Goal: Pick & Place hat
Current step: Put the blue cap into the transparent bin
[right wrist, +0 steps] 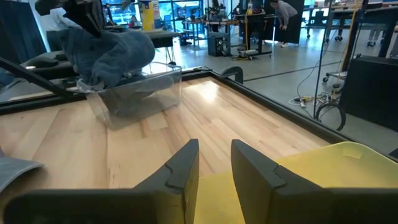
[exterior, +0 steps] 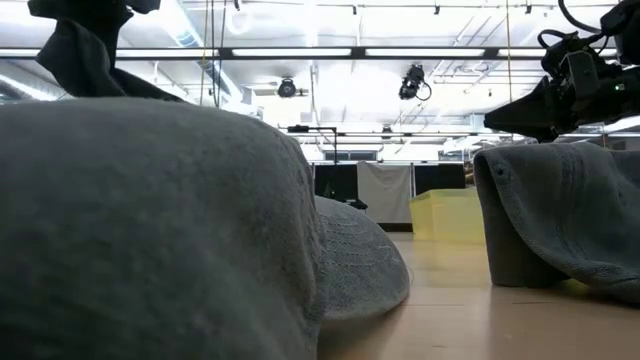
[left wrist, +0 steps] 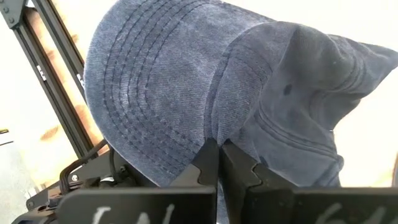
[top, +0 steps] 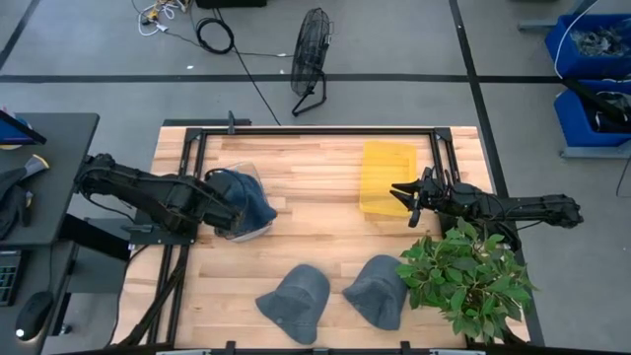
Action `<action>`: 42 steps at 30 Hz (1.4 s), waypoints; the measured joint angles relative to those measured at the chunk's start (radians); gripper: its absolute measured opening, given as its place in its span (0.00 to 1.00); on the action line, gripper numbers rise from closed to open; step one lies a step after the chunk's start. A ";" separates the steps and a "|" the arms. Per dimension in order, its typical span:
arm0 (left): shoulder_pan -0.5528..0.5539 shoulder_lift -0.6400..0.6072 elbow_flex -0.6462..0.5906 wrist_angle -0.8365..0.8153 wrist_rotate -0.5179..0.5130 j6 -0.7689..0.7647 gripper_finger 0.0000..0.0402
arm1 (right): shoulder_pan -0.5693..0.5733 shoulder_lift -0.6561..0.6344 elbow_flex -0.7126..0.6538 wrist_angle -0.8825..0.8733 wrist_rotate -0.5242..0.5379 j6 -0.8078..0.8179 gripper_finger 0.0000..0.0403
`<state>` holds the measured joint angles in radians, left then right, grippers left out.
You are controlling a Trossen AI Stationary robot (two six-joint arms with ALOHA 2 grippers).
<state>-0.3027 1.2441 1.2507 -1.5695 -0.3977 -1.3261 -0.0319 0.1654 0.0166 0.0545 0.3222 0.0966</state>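
- A wooden table [top: 315, 212] seen from above, with a dark robot arm at each side.
- The left gripper [left wrist: 219, 163] is clamped on the brim of a blue denim hat [top: 246, 197], fingers pressed together with the cloth pinched between them.
- That hat hangs from the gripper over a clear plastic bin [top: 237, 225] at the left side of the table. In the right wrist view the hat [right wrist: 109, 53] droops into the clear bin [right wrist: 140, 93], its lower part touching or inside the rim.
- The right gripper [right wrist: 214, 168] hovers over the near edge of a yellow bin [top: 386, 177] at the back right of the table. Its fingers stand slightly apart and grasp nothing.
- Two more grey-blue hats lie on the front of the table: one hat [top: 296, 301] left of centre, a second hat [top: 380, 291] just to its right.
- A leafy green plant [top: 468, 276] sits at the front right corner, next to the second hat.
- On the floor beyond the table stand a black fan [top: 311, 54] and, far right, blue crates [top: 592, 74].
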 joint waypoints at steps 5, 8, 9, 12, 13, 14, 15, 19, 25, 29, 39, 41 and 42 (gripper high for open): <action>0.002 0.000 0.000 -0.001 0.064 0.031 0.01 | 0.000 0.000 0.000 0.000 0.000 0.000 0.25; 0.001 0.000 0.000 -0.001 0.138 0.033 0.01 | 0.000 0.000 0.000 0.000 0.000 0.000 0.25; -0.002 0.000 0.000 -0.001 0.152 0.032 0.01 | 0.000 0.000 0.000 0.000 0.000 0.000 0.25; -0.010 0.000 0.000 -0.002 0.159 0.029 0.01 | 0.000 0.000 0.000 0.000 0.000 0.000 0.25; -0.010 0.000 0.000 -0.002 0.159 0.028 0.01 | 0.000 0.000 0.000 0.000 0.000 0.000 0.25; -0.010 0.000 0.000 -0.002 0.159 0.024 0.01 | 0.000 0.000 0.000 0.000 0.000 0.001 0.25; -0.010 0.000 0.000 -0.002 0.154 0.018 0.01 | 0.000 0.000 0.000 0.000 0.000 0.004 0.25; -0.007 0.000 -0.001 -0.001 0.023 0.062 0.01 | 0.000 0.000 0.000 0.000 0.000 0.019 0.25; 0.094 -0.015 -0.001 -0.001 0.002 0.229 0.01 | 0.000 0.000 0.000 0.000 0.001 0.028 0.25; 0.167 -0.052 -0.001 -0.002 0.055 0.330 0.01 | 0.000 0.000 0.000 0.000 0.001 0.027 0.25; 0.289 -0.193 -0.001 -0.002 0.075 0.460 0.01 | 0.000 0.000 0.000 0.000 0.001 0.027 0.25; 0.300 -0.191 -0.014 -0.001 0.096 0.485 0.01 | 0.000 0.000 0.000 0.000 0.001 0.027 0.25; 0.305 -0.183 -0.030 -0.002 0.110 0.500 0.01 | 0.000 0.000 0.000 0.000 0.001 0.026 0.25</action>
<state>0.0023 1.0611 1.2211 -1.5711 -0.2880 -0.8261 -0.0321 0.1654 0.0166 0.0547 0.3232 0.1230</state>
